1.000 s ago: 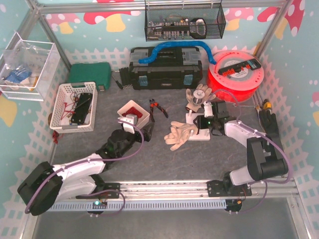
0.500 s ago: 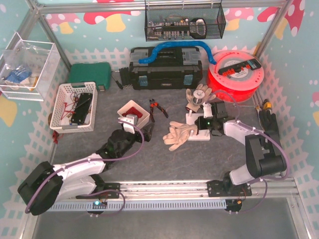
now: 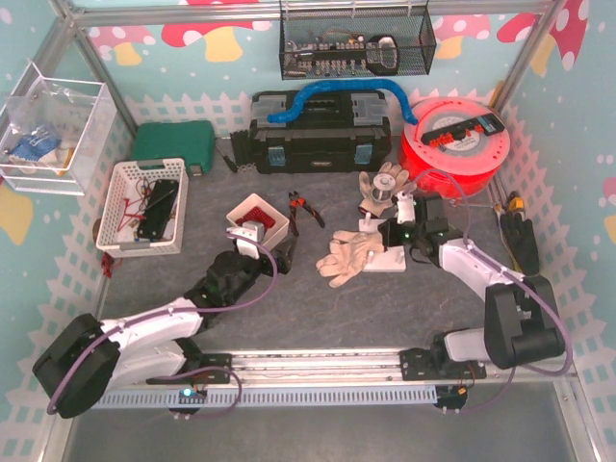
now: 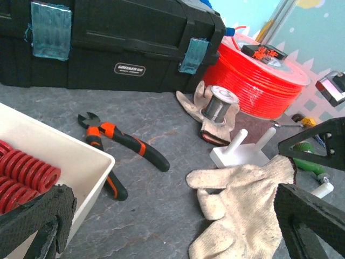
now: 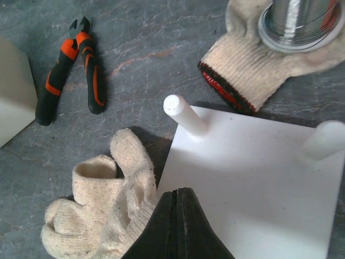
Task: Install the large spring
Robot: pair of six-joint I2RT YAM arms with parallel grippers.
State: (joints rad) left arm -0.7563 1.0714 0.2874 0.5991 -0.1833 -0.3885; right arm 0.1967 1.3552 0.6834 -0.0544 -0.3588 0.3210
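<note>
The large springs (image 3: 258, 210), red coils, are seen lying in a white bin (image 3: 276, 231) near the middle of the counter (image 3: 318, 308), a little toward its left edge. None is held. The left arm (image 3: 144, 332) is stretched along the counter toward the bin from its near side. Its jaws are spread wide, with the bin wall just beside one black finger (image 4: 38, 216) in the left wrist view, and nothing is gripped.

A white base plate (image 5: 253, 178) with several upright pegs (image 5: 184, 114) is set to the right of the counter's middle, and the pegs in view are bare. The jaws of the right arm (image 3: 481, 269) are pressed together above the left part of this plate, and nothing is seen between them. A cream glove (image 5: 102, 216) is lying against the plate's left side. A second glove (image 5: 253, 70) is spread beyond the plate, with a spool of wire (image 5: 302, 21) standing on it. Orange-and-black pliers (image 3: 303, 210) are lying between the bin and the plate.

A black toolbox (image 3: 320, 130) is placed along the far edge, a red reel (image 3: 457, 144) at the far right corner, and a white basket (image 3: 144, 205) by the left edge.
</note>
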